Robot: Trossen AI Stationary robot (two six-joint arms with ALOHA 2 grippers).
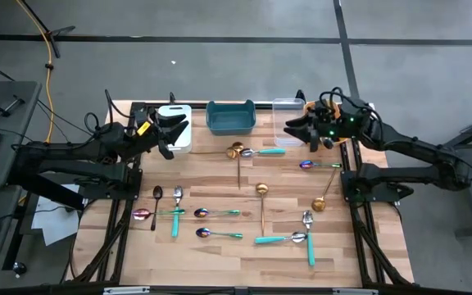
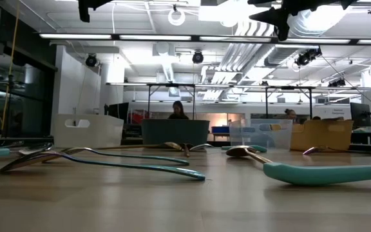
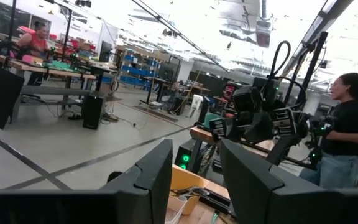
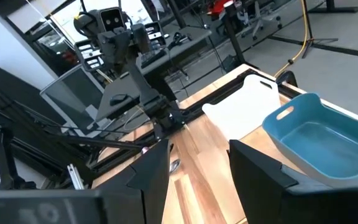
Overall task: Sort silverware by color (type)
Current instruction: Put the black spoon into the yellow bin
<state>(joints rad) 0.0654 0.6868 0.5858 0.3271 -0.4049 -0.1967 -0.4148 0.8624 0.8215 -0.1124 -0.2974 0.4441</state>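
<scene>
Left gripper [image 1: 173, 129] and right gripper [image 1: 296, 130] both parted, empty, raised near the table's [image 1: 220, 246] far edge. We've sorted not everything: silverware [image 1: 244, 215] still loose mid-table, some in the orange bin.

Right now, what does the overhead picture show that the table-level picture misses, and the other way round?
Only the overhead view shows both dark arms whole, the left gripper open over the white rectangular bin, the right gripper open by the clear plastic bin. Only the table-level view shows the room behind, with a person seated there. Both show the teal rectangular bin and the scattered silverware on the wooden table.
</scene>
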